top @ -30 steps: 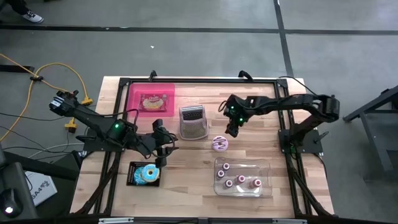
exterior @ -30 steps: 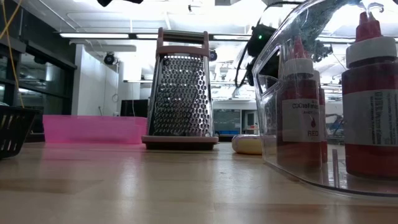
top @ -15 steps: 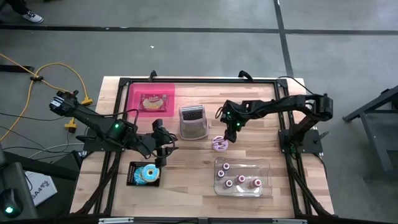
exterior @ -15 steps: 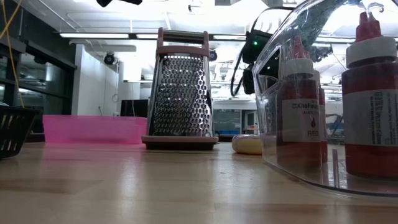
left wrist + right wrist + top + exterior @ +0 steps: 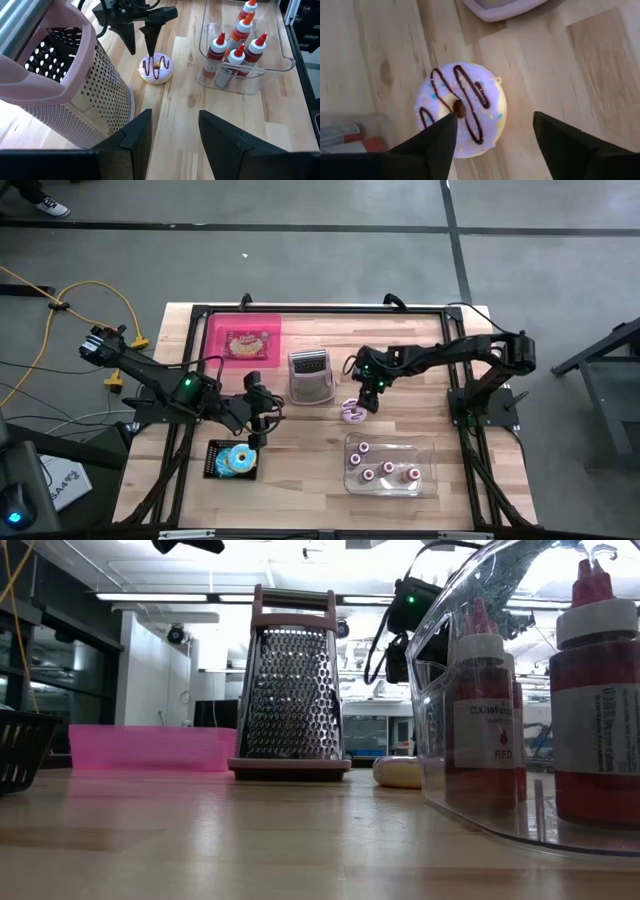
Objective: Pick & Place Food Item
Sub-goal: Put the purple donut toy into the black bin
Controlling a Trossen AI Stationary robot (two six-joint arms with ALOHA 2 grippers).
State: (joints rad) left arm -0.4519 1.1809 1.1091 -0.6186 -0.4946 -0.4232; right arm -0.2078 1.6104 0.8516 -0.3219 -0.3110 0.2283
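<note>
On the surface (image 5: 300, 435), the left claw (image 5: 262, 418) hung spread and empty, a black tray (image 5: 231, 461) at its 7 o'clock holding a blue donut (image 5: 239, 459). A pink bin (image 5: 243, 340) at 11 o'clock held what seemed a packet (image 5: 244, 342). Past the grater (image 5: 311, 375), the right claw (image 5: 367, 400) stood spread over the lilac donut (image 5: 353, 413). The clear tub (image 5: 390, 463) held red bottles (image 5: 388, 470).

The table (image 5: 300, 455) is pale, matt wood with visible grain. The grater (image 5: 290, 690) is shiny perforated metal, the bin (image 5: 280, 60) pink glossy plastic, the doughnut (image 5: 461, 107) smoothly iced.
</note>
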